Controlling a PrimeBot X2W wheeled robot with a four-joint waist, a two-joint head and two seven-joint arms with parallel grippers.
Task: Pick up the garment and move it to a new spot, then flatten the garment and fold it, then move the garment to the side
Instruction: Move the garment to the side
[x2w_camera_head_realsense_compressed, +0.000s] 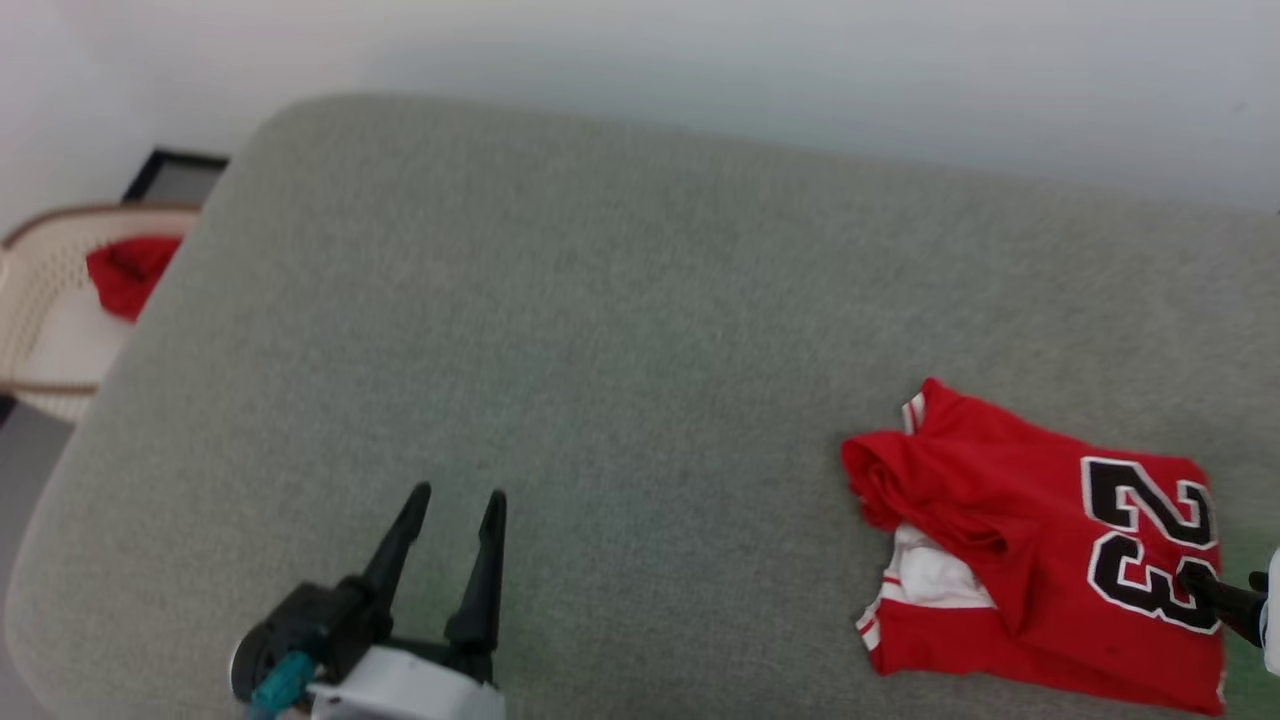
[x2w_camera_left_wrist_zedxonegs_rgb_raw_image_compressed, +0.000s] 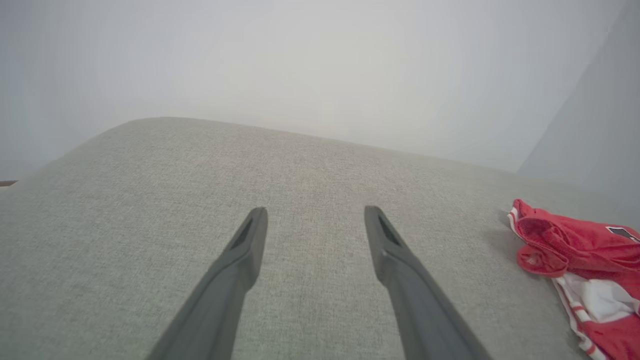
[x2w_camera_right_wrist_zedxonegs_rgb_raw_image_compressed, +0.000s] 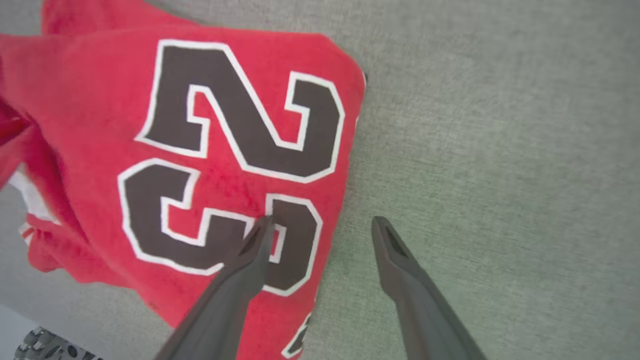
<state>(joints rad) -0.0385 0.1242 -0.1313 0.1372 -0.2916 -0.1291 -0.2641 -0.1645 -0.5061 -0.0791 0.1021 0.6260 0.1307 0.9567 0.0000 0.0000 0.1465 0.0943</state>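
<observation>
Our left gripper (x2w_camera_head_realsense_compressed: 460, 492) hangs low over the bare cushion (x2w_camera_head_realsense_compressed: 600, 300), jaws apart. Our right gripper (x2w_camera_right_wrist_zedxonegs_rgb_raw_image_compressed: 322, 222) is at the right edge of the folded jersey (x2w_camera_head_realsense_compressed: 1020, 540), jaws wide: one finger over the number, the other over cushion. The right wrist view reads "23", black outlined in white. The head view takes in a basket (x2w_camera_head_realsense_compressed: 40, 300) at far left.
</observation>
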